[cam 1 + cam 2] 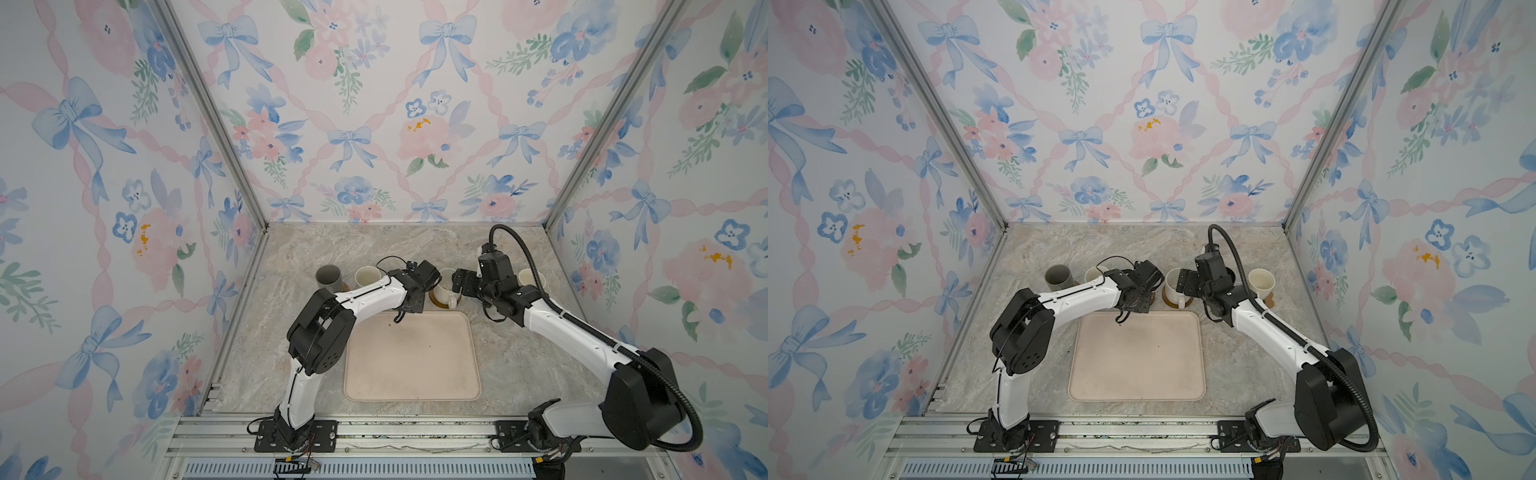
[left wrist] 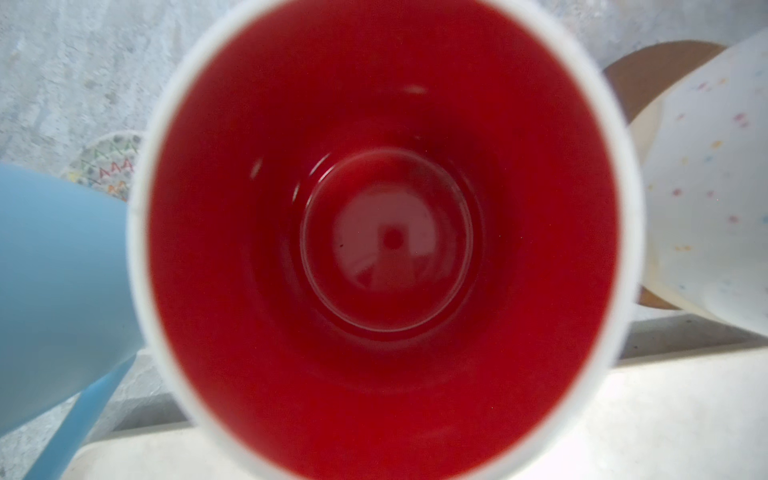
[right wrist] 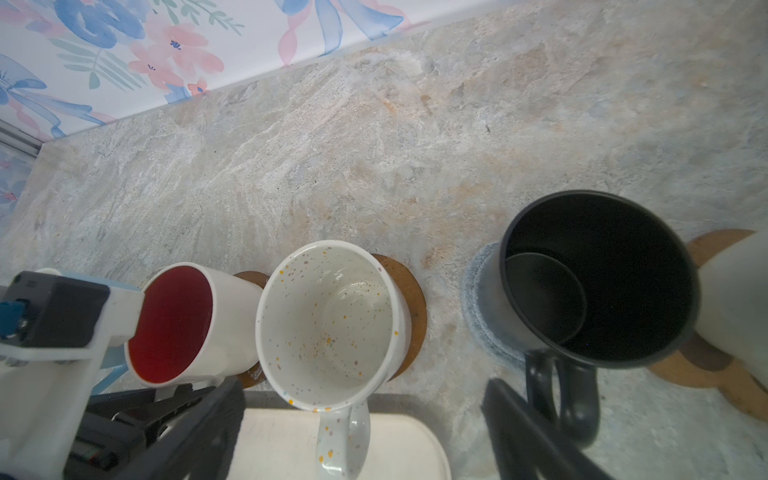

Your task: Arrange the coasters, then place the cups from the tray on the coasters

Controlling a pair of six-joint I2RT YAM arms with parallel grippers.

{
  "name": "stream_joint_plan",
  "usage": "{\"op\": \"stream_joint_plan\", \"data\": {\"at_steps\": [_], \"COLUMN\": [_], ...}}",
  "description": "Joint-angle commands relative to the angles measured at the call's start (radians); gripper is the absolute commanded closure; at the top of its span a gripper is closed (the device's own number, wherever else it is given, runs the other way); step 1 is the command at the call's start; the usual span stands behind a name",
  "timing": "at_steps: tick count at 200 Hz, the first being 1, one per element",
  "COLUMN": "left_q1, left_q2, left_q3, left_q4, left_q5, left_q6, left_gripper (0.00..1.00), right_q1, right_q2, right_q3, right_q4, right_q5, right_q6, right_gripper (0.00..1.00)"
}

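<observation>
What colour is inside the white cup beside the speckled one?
Red. The white cup shows best in the left wrist view.

Red-lined white mug [image 3: 174, 328], speckled off-white mug [image 3: 328, 324], black mug [image 3: 598, 282], beige tray [image 1: 411, 361], marbled tabletop [image 3: 374, 145]

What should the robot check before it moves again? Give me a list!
1. Tray has no cups on it: ok.
2. Red-inside cup upright on its dark brown coaster: ok.
3. Left hand free of that cup: cannot tell; it hangs right over the cup and its fingers are hidden.
4. Right hand open, holding nothing: ok.
5. Speckled cup on the brown coaster: ok.
6. Black cup on the blue-grey coaster: ok.
</observation>
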Motion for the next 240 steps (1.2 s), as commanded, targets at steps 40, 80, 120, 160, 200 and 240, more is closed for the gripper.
{"op": "stream_joint_plan", "data": {"at_steps": [40, 80, 120, 160, 200, 240], "left_q1": [0.003, -0.011, -0.053, -0.055, -0.007, 0.089], "left_q2": [-0.078, -0.176, -0.303, -0.476, -0.722, -0.949], "left_q3": [-0.043, -0.069, -0.101, -0.242, -0.506, -0.831], "left_q4": [0.004, 0.004, 0.007, 0.094, 0.382, 0.784], "left_q5": [-0.003, -0.065, -0.275, -0.441, -0.471, -0.448], "left_q6": [0.018, 0.024, 0.039, 0.062, 0.205, 0.431], "left_gripper": [0.61, 0.57, 0.52, 0.38, 0.06, 0.02], "right_q1": [-0.008, -0.007, -0.008, -0.007, -0.01, -0.037], "right_q2": [0.001, -0.007, -0.008, -0.045, -0.1, -0.162], "right_q3": [-0.003, -0.012, -0.023, -0.043, -0.049, -0.079], "right_q4": [0.015, 0.028, 0.043, 0.05, 0.006, 0.007], "right_q5": [-0.006, 0.003, 0.014, 0.021, 0.108, 0.191], "right_q6": [0.019, 0.03, 0.026, -0.007, -0.065, -0.194], "right_gripper": [0.07, 0.06, 0.03, 0.03, 0.03, 0.03]}}
